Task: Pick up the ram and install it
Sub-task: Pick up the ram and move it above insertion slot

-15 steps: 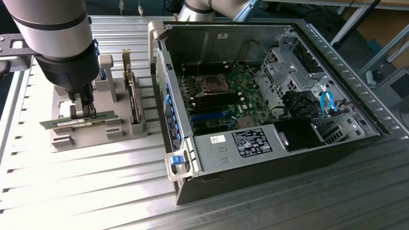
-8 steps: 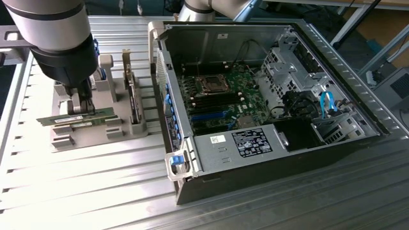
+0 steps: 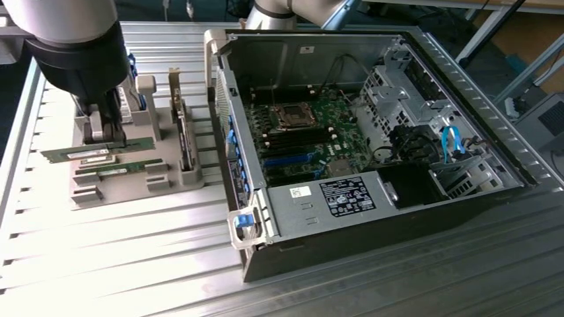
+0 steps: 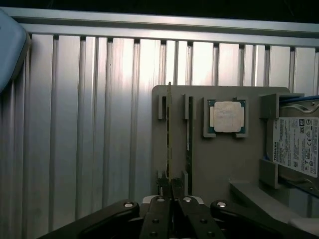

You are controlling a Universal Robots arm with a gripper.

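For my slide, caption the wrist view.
Gripper clamps the memory stick above its grey holder, beside a processor chip.

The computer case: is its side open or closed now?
Open. The exterior view looks straight into the computer case, no side panel covering it: the motherboard and the power supply lie exposed.

A ribbed aluminium table is washed in bright light, and dark floor is seen beyond its edge.

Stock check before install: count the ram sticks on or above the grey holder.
2. The first ram stick stands in the gripper's grip; the second ram stick stands on the grey holder. None looks hidden.
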